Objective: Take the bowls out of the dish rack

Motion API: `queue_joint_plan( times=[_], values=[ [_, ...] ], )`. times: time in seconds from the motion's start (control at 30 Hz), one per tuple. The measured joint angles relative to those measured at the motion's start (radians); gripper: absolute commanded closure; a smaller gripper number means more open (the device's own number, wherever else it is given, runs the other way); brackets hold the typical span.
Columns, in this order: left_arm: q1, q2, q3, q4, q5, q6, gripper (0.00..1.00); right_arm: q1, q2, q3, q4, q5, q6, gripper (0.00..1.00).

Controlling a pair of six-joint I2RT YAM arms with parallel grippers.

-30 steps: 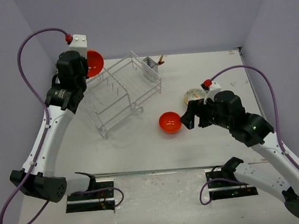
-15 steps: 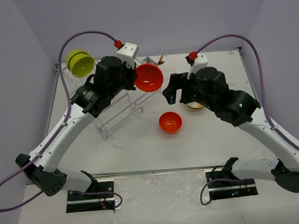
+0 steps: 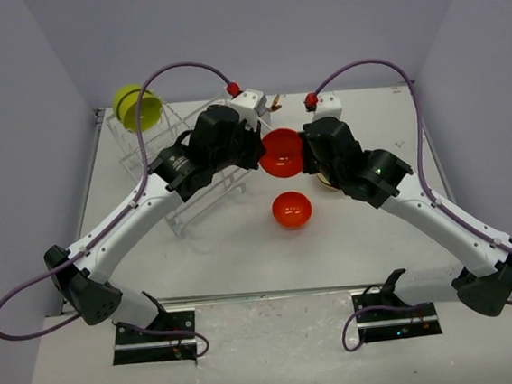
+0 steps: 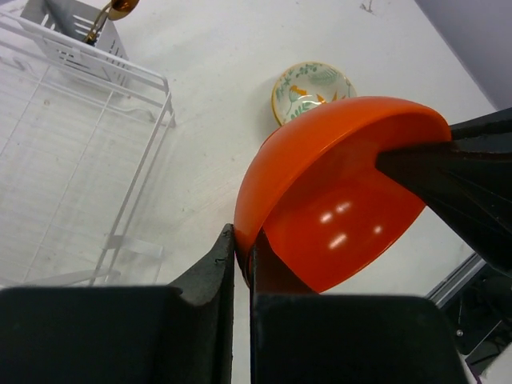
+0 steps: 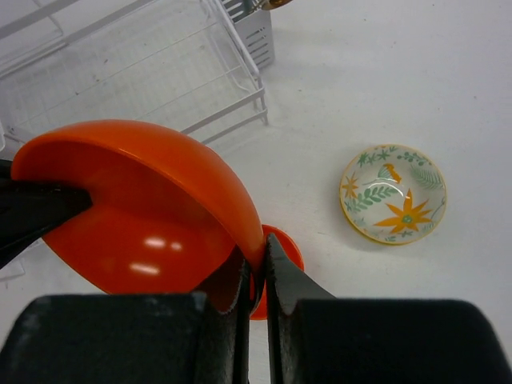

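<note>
Big swing from both sides! The left arm has come off the far corner of the dish rack and sailed across it to the middle. The right arm has risen to meet it. A second ago they were well apart. Now they are nose to nose above the tabletop to the right of the rack, with the orange bowl hanging in the air between them.

That looks like a handover. One bowl is clear of the rack and, I'd judge, about to change arms for setting down on the right.

The bowl is glossy and tipped on its side, with lamp glints in the hollow. The left claw is clamped on one part of its rim. The right claw is pinched on the opposite edge, so both are gripping it at once.

The other orange bowl sits upright on the tabletop just below the meeting point. The cream bowl, with leaves and an orange flower inside, rests on the tabletop to the right of it. The lime-green bowl is the one left, standing on edge at the rack's far left corner.
</note>
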Motion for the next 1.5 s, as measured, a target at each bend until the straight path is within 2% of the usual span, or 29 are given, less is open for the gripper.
queue_joint_plan(
  times=[0.07,0.1,0.13,0.17,0.33,0.47,0.63,0.73,0.83,0.93,0.97,1.07,1.2,1.3,1.4,1.5],
  values=[
    [0.002,0.003,-0.003,0.002,0.013,-0.005,1.0,-0.001,0.0,-0.003,0.002,0.005,-0.001,1.0],
    [0.003,0.003,-0.005,0.003,0.014,-0.006,0.95,-0.001,0.0,-0.008,0.007,0.007,0.0,1.0],
    [0.003,0.004,-0.005,0.002,0.013,-0.006,0.73,-0.002,0.0,-0.011,0.01,0.008,0.0,1.0],
    [0.003,0.005,-0.005,-0.001,0.006,-0.007,0.01,-0.002,-0.002,-0.019,0.016,0.011,0.001,1.0],
    [0.001,-0.01,0.019,-0.032,-0.109,-0.02,0.0,-0.095,-0.013,-0.119,0.018,-0.079,0.014,1.0],
    [0.002,-0.103,0.026,-0.075,-0.326,-0.019,0.0,-0.216,0.0,-0.243,0.012,-0.199,0.019,1.0],
    [0.01,-0.257,0.078,-0.111,-0.591,-0.002,0.0,-0.23,0.137,-0.306,0.005,-0.349,0.012,1.0],
    [0.035,-0.31,0.103,-0.119,-0.661,0.002,0.0,-0.23,0.217,-0.312,0.003,-0.401,0.005,0.99],
    [0.054,-0.334,0.102,-0.14,-0.673,0.005,0.0,-0.233,0.251,-0.312,0.006,-0.428,0.002,0.94],
    [0.056,-0.338,0.081,-0.15,-0.668,0.007,0.0,-0.238,0.269,-0.31,0.013,-0.451,0.004,0.68],
    [0.06,-0.334,0.066,-0.152,-0.664,0.012,0.0,-0.24,0.275,-0.308,0.016,-0.457,0.003,0.45],
    [0.086,-0.321,0.028,-0.17,-0.647,0.024,0.0,-0.243,0.288,-0.308,0.018,-0.474,0.005,0.24],
    [0.167,-0.299,0.004,-0.181,-0.632,0.043,0.0,-0.243,0.274,-0.306,0.001,-0.464,0.008,0.15],
    [0.199,-0.274,0.001,-0.171,-0.679,0.082,0.0,-0.243,0.205,-0.296,-0.042,-0.435,0.015,0.01],
    [0.205,-0.22,0.002,-0.151,-0.752,0.14,0.0,-0.242,0.044,-0.272,-0.082,-0.396,0.018,0.01],
    [0.215,-0.122,0.013,-0.13,-0.825,0.2,0.0,-0.242,-0.198,-0.242,-0.089,-0.372,0.017,0.01]
  ],
)
